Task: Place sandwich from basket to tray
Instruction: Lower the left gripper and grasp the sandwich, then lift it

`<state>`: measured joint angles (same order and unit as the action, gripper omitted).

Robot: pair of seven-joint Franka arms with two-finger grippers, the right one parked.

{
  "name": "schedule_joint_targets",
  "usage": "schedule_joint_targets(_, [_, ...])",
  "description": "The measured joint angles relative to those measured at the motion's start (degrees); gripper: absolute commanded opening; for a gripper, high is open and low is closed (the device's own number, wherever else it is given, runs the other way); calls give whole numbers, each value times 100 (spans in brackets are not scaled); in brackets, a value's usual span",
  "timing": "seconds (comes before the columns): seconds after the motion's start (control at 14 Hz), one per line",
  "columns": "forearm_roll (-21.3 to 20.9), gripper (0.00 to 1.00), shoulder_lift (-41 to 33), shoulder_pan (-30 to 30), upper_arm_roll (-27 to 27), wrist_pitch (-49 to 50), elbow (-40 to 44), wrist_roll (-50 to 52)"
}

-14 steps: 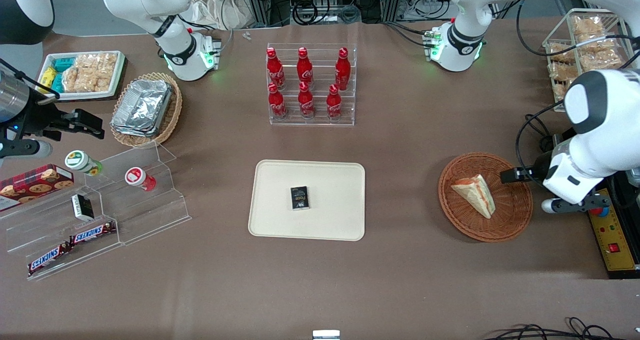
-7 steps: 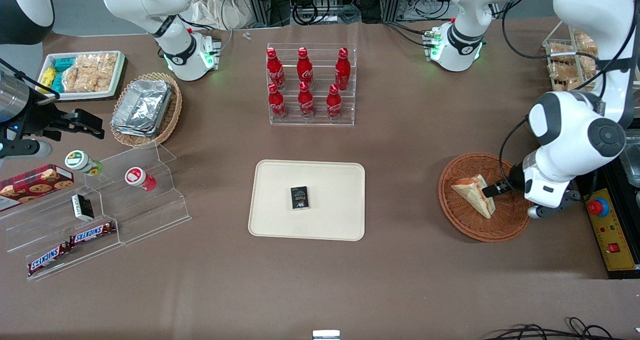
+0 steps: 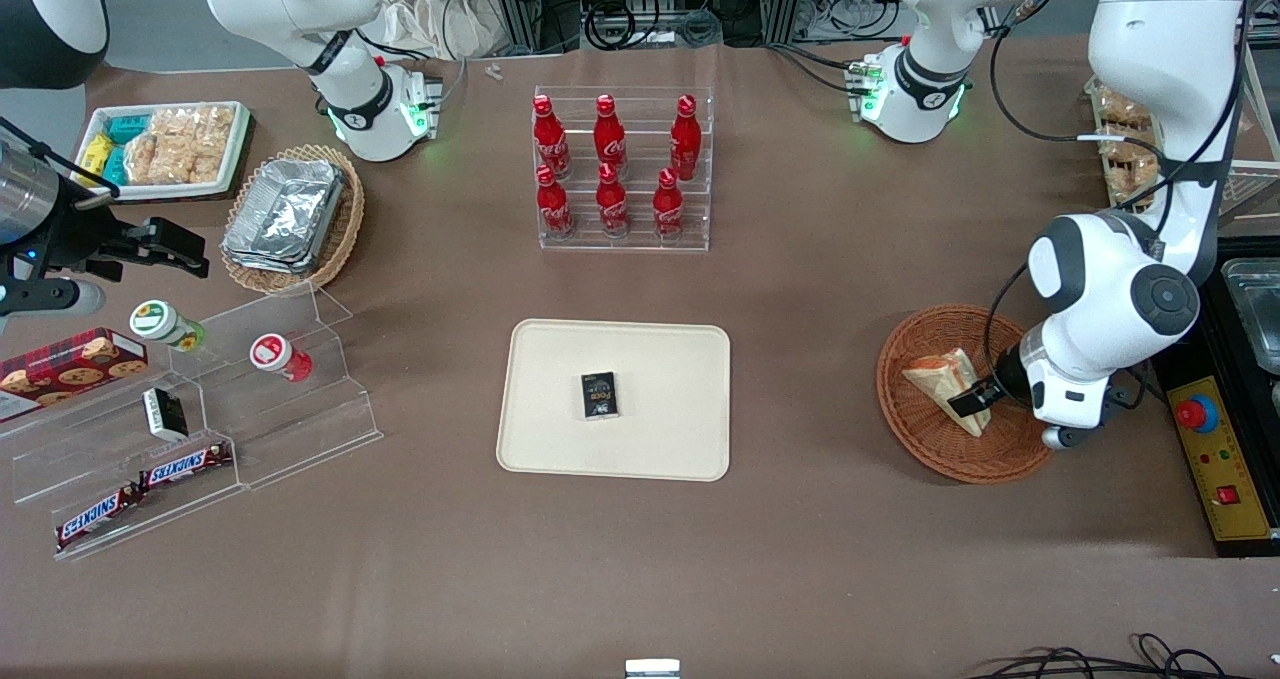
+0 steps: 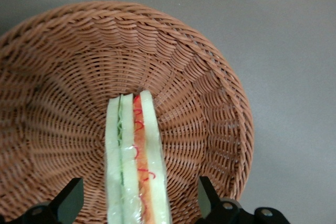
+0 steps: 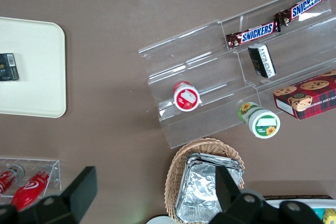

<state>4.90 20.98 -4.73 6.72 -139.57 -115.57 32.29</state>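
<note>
Sandwich [image 3: 945,387]: sitting in the basket, standing on edge so the filling layers face up. In the wrist view you can see the sandwich [image 4: 136,166] with green on one side and orange-red on the other, clear wrap over it.

Basket [image 3: 925,449]: round reddish-brown wicker, on the counter toward the working arm's end. The basket [image 4: 205,77] weave fills most of the wrist shot.

Gripper [image 3: 972,397]: above the basket, right at the sandwich's wide end. In the wrist view the gripper [image 4: 139,203] has its jaws spread wide, one finger on each side of the wedge with a gap both sides, so not clamping anything.

Tray [image 3: 560,439]: cream rectangle at mid-counter, well apart from the basket. A small black box [image 3: 599,395] lies flat on it.

Counter [image 3: 800,289]: brown cloth-looking surface.

Other stuff: rack of red bottles [image 3: 610,164] farther from the front camera than the tray.
</note>
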Motion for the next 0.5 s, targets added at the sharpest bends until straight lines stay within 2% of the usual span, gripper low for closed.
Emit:
schedule_joint_targets(0.21, [95, 98, 40, 19, 37, -250, -121, 22])
schedule_joint_targets(0.36, [97, 93, 48, 20, 44, -489, -326, 45])
schedule_joint_targets(0.5, [100, 76, 53, 20, 44, -708, -538, 46])
